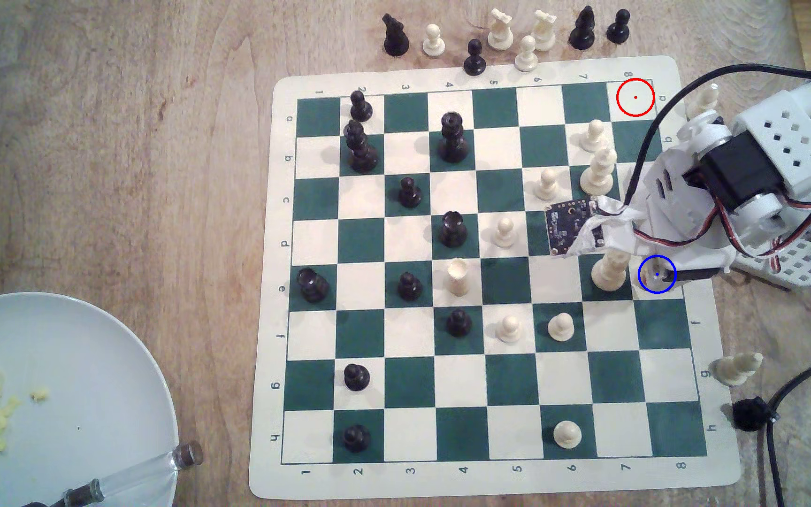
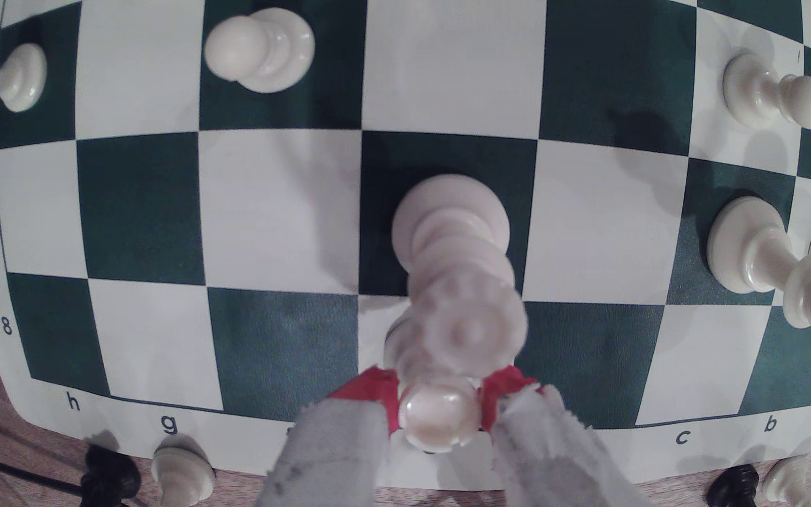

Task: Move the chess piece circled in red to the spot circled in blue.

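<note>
The chess piece circled in red (image 2: 435,417) is a short cream piece with a rounded top, and it stands between my gripper's (image 2: 437,397) red-taped fingertips (image 2: 379,395). Both pads touch its sides, so the gripper is shut on it. It sits on the cream edge square in row e, column 8. In the exterior view the spot circled in blue (image 1: 657,274) marks that same square, with my gripper (image 1: 659,273) over it. The red ring (image 1: 635,97) now encloses a bare cream corner square. Whether the piece rests on the board or hangs just above it is unclear.
A tall cream piece (image 1: 608,273) stands on the square right beside the blue ring. More cream pieces (image 1: 598,170) stand further up column 7. Captured pieces (image 1: 500,29) line the table above the board. A cream piece (image 1: 737,369) and black cables (image 1: 754,414) lie off the exterior view's right edge. A plate (image 1: 77,390) sits at lower left.
</note>
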Available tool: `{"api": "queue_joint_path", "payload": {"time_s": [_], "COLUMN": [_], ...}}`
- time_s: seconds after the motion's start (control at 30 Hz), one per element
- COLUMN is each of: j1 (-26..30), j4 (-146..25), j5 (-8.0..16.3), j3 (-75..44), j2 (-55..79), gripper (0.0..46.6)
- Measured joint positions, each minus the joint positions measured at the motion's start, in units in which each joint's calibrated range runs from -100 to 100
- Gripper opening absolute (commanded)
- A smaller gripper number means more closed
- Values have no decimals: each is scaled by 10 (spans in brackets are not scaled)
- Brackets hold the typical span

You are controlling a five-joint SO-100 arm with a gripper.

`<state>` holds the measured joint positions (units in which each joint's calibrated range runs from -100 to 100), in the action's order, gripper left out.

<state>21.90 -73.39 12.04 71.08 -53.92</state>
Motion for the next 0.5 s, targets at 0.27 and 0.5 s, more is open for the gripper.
{"api": "queue_joint_path", "payload": {"time_s": [0.27,0.5], "j1": [-1,-20], "j4": [0,-10], "j5": [-7,-7], "j3": [1,1], "j2": [0,-3], "gripper": [162,230]}}
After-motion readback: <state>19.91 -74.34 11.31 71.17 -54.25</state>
